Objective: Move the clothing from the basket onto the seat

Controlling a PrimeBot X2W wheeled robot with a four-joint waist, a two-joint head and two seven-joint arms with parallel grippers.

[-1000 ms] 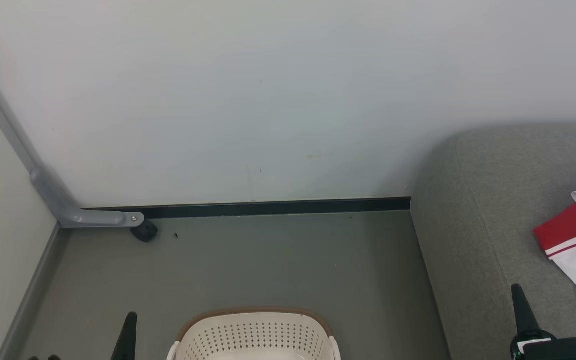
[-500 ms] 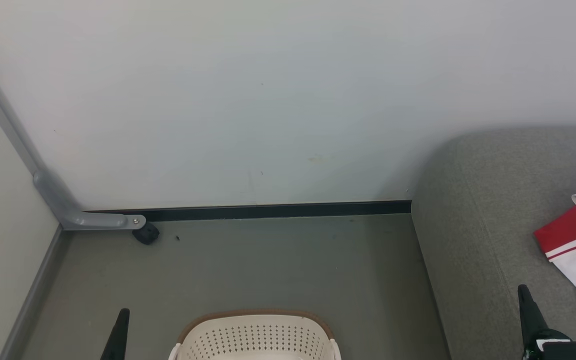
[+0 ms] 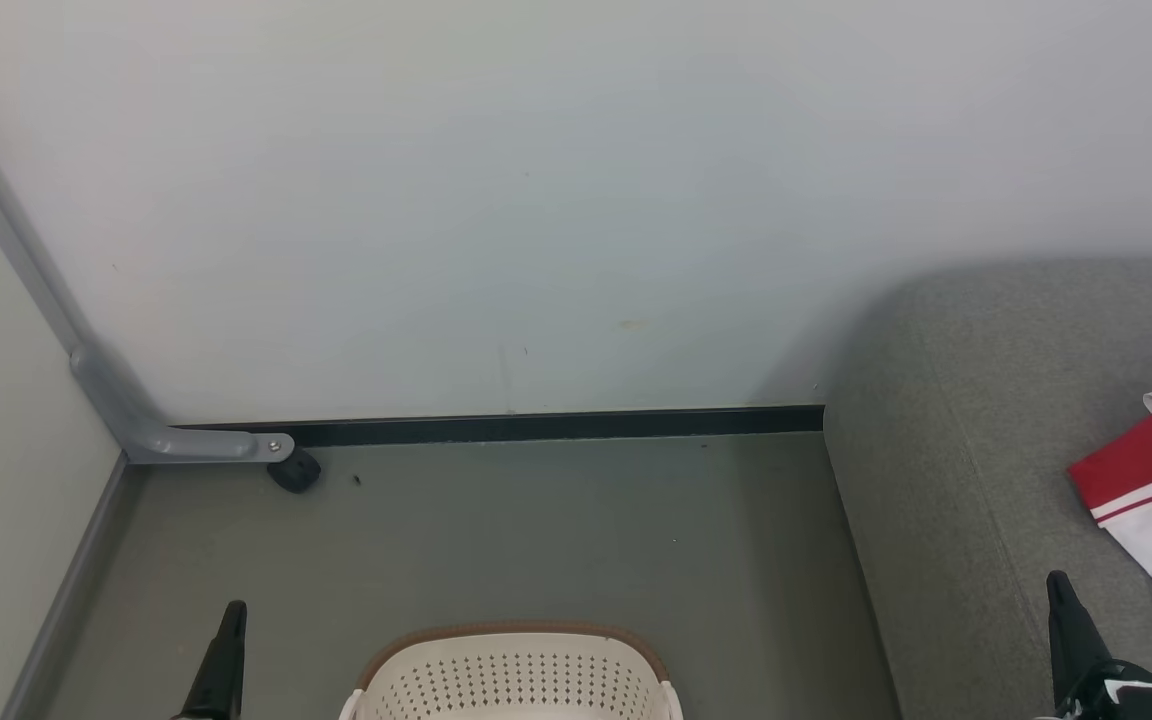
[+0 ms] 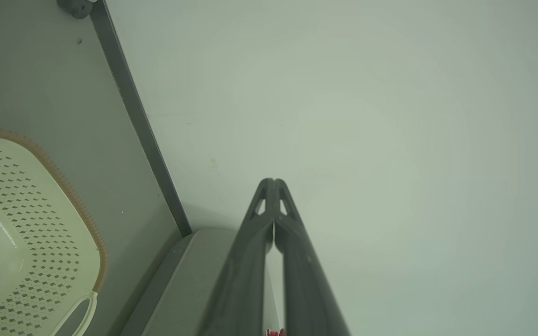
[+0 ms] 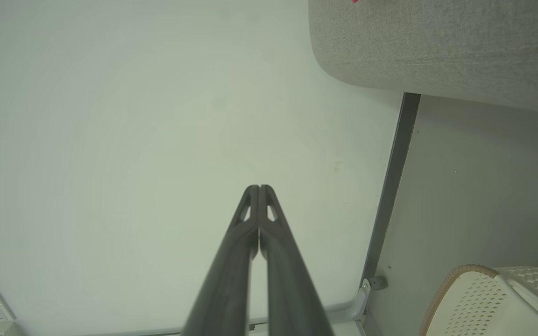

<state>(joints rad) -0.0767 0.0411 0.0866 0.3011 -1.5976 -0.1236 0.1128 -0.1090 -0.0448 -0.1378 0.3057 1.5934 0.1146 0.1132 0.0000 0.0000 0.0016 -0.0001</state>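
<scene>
Head view, left to right: left gripper [image 3: 233,612], jaws together and empty, beside the basket [image 3: 511,633]; right gripper [image 3: 1059,582], jaws together and empty, over the seat [image 3: 946,450]. The clothing [image 3: 1146,468] lies on the seat, right of the right gripper, clear of its jaws.

The head camera looks forward and down from well back at the wall [image 3: 536,200], floor [image 3: 536,540], basket [image 3: 511,675] and seat [image 3: 986,400]. The wrist cameras sight along the left pincer [image 4: 273,183] and right pincer [image 5: 258,189] at that wall, rolled sideways in opposite directions. All three views share wall, baseboard [image 3: 536,425], basket and seat.
</scene>
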